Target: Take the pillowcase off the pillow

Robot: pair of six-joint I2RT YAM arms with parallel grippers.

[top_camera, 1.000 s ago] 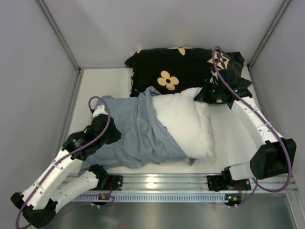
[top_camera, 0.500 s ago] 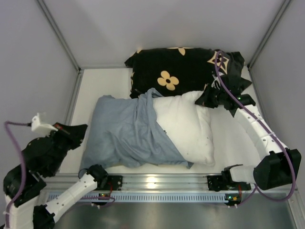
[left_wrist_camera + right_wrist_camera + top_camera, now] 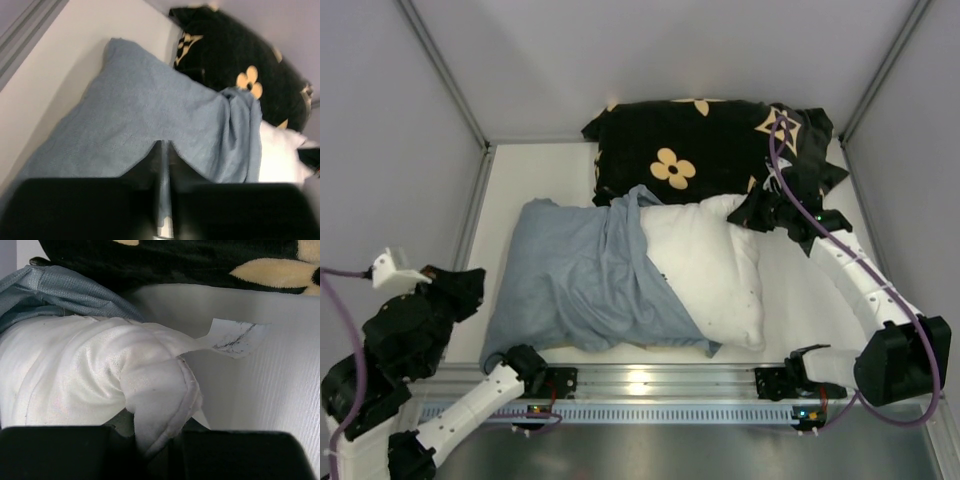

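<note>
Touching behind, black flower-print cushion [image 3: 690, 145], plump white pillow [image 3: 705, 265] crosswise, grey-blue fabric pillowcase [image 3: 575, 280] opening rightward, right gripper [image 3: 150, 437] pinching pillow, left gripper [image 3: 162, 150] closed.

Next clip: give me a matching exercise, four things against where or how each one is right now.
Things:
1. pillowcase
2. white pillow
3. black flowered pillow
4. left hand

States:
A. shut, empty, clear of the fabric
B. at the far end of the table
C. covering the left half of the white pillow
D. far right corner pinched in the right hand

Pairs: 1-C, 2-D, 3-B, 4-A
</note>
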